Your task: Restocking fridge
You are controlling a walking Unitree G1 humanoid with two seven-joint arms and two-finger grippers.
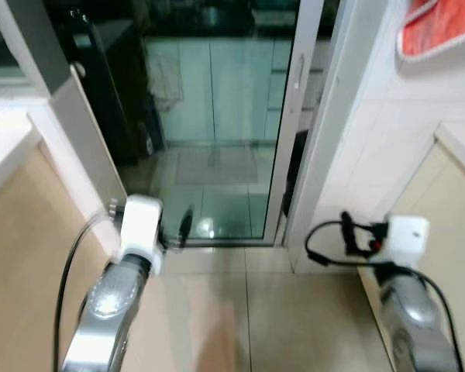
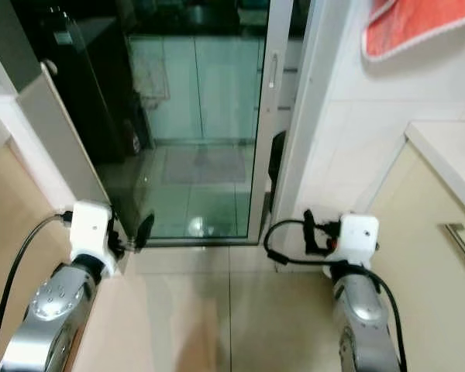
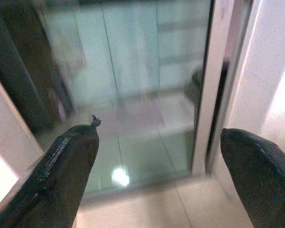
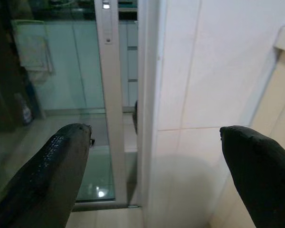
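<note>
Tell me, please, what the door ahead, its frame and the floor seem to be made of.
Door: looks like clear glass; it mirrors a light spot and shows the room beyond.
Frame: probably pale painted or coated metal, judging by its slim, smooth, matte profile; plastic is possible.
Floor: likely glazed beige tile, with thin joint lines and a soft sheen.

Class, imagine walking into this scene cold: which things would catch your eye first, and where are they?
Straight ahead, the glass sliding door in its pale frame dominates, with a lamp's glare on the floor tiles behind it. In front of it, the left gripper and right gripper are raised, fingers wide apart. At upper right, a red-orange cloth hangs against the white wall.
</note>
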